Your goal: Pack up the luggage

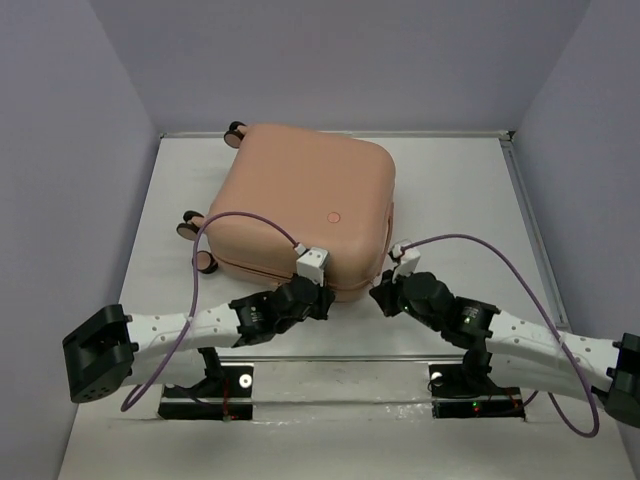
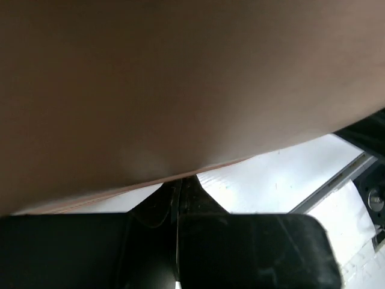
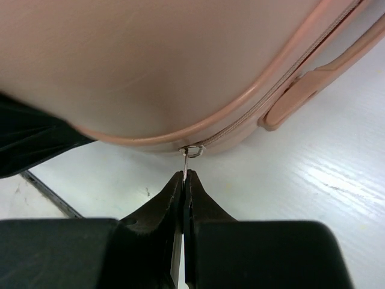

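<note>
The luggage (image 1: 300, 200), a peach-pink hard-shell suitcase, lies flat and closed on the white table (image 1: 460, 200). My left gripper (image 1: 325, 300) is shut, its tips pressed against the case's near edge (image 2: 180, 90). Nothing shows between the left fingertips (image 2: 191, 191). My right gripper (image 1: 378, 297) is at the near right corner, shut on the thin metal zipper pull (image 3: 186, 162). The pull hangs from the zipper seam (image 3: 252, 111) of the luggage (image 3: 150, 60). In its wrist view the right gripper (image 3: 184, 173) has its jaws pressed together on the tab.
Caster wheels (image 1: 236, 131) stick out at the case's far left side. A pink side handle (image 3: 313, 87) lies along the seam to the right of the pull. Lilac walls (image 1: 60, 150) enclose the table. The left arm (image 3: 30, 138) is close to the left of the right gripper.
</note>
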Robot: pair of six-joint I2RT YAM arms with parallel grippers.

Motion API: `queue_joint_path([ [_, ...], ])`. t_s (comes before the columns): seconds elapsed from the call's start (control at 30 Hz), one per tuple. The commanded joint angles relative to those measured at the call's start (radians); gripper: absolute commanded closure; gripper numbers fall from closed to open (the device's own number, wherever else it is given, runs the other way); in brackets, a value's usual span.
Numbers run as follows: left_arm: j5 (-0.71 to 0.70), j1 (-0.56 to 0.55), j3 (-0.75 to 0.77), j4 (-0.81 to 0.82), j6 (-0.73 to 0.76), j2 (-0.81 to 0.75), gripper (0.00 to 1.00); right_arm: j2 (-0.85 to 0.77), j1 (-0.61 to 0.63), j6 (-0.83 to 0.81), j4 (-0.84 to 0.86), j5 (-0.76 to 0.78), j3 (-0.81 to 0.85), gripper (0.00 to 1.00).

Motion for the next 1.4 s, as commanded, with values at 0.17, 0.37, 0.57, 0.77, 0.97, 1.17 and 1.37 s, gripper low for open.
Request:
queue_joint_path([
  [0.17,-0.023,0.093,0.117,0.159,0.039,0.1,0.94,0.077,0.383,0.164,-0.097,0.062,0.097,0.93],
  [0.37,-0.013,0.112,0.15,0.173,0.051,0.133,0.94,0.29,0.464,0.167,0.0,0.159,0.2,0.93],
  [0.57,0.023,0.129,0.162,0.185,0.05,0.139,0.94,0.407,0.484,0.175,0.273,0.359,0.229,0.93],
  [0.77,0.052,0.147,0.164,0.205,0.036,0.136,0.94,0.367,0.447,0.12,0.395,0.461,0.194,0.93],
  [0.97,0.108,0.23,0.139,0.118,-0.028,0.032,0.79,0.423,0.355,0.167,0.485,0.435,0.119,0.93],
  [1.17,0.263,0.568,0.185,-0.196,-0.044,-0.264,0.09,0.254,0.32,0.157,0.447,0.399,0.025,0.93],
  [1.37,0.458,1.039,0.364,-0.407,0.01,-0.214,0.01,0.251,0.32,0.136,0.382,0.367,0.048,0.93],
])
